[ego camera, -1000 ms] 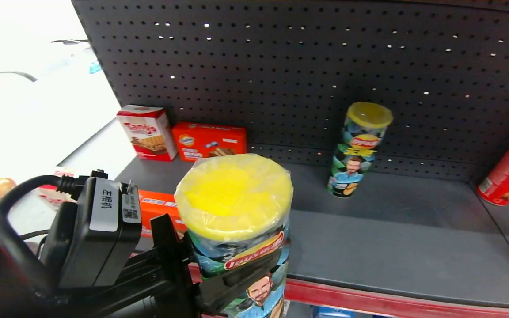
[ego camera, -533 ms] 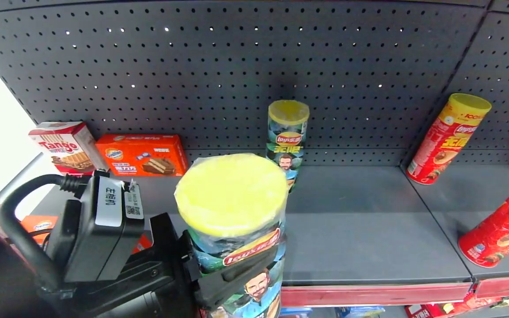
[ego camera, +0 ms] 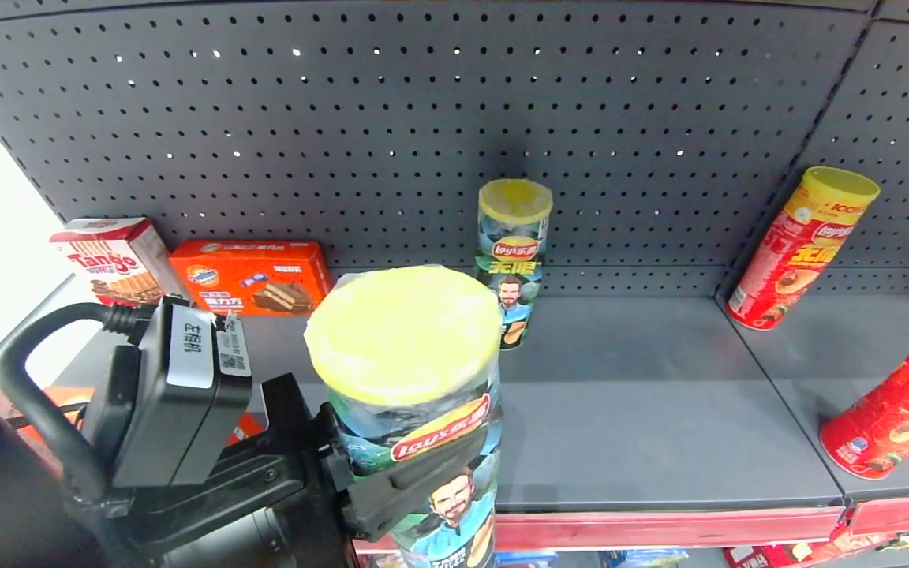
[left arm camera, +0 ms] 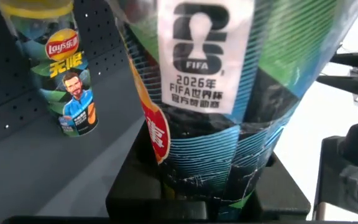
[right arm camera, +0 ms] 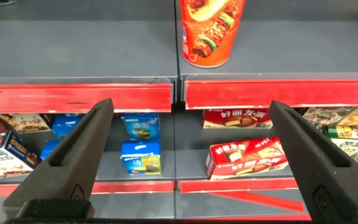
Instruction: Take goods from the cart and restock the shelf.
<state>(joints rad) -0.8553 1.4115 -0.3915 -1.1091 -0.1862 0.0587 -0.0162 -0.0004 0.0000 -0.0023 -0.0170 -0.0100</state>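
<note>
Lower centre: left gripper [ego camera: 399, 477] clamps chip can [ego camera: 407, 371] at shelf [ego camera: 644, 426] front edge; red cans [ego camera: 798, 248] far right; right gripper [right arm camera: 191, 106] wide.

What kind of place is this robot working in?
Most likely a shop's snack aisle: a grey shelf with a pegboard back and red edge strip, chip canisters on it, and boxed biscuits on lower tiers.
</note>
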